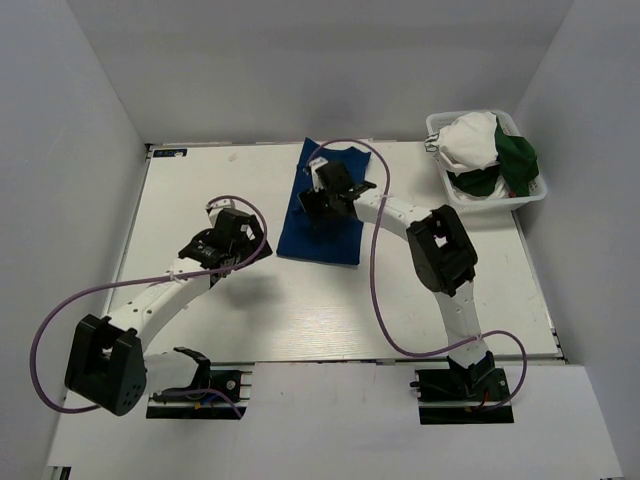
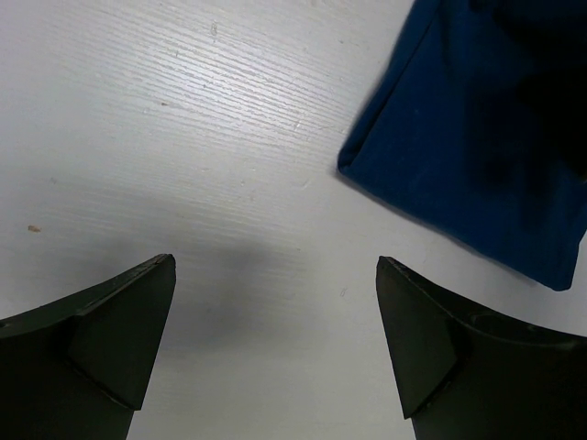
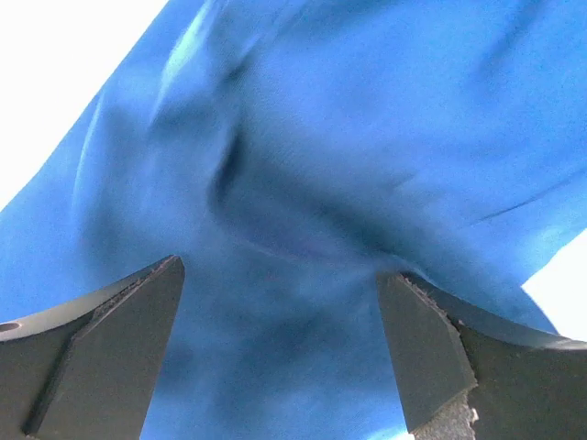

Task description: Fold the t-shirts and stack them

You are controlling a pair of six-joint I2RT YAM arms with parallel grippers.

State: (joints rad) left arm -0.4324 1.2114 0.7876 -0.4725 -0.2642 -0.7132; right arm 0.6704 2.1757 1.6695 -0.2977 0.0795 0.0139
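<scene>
The blue t-shirt (image 1: 318, 242) is lying mid-table (image 1: 300, 310) as a narrow strip, apparently only partly folded. The right gripper (image 3: 284, 275) is hanging directly over it, jaws spread wide and grasping nothing. The left gripper (image 2: 275, 275), equally released, is hovering over bare tabletop just beside the shirt's near corner. A white t-shirt (image 1: 470, 140) and a green t-shirt (image 1: 518, 160) are waiting, bunched, in the basket (image 1: 530, 197); no stack is showing yet.

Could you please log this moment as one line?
left gripper open over table | right gripper open over blue tee | white tee, green tee in basket
</scene>
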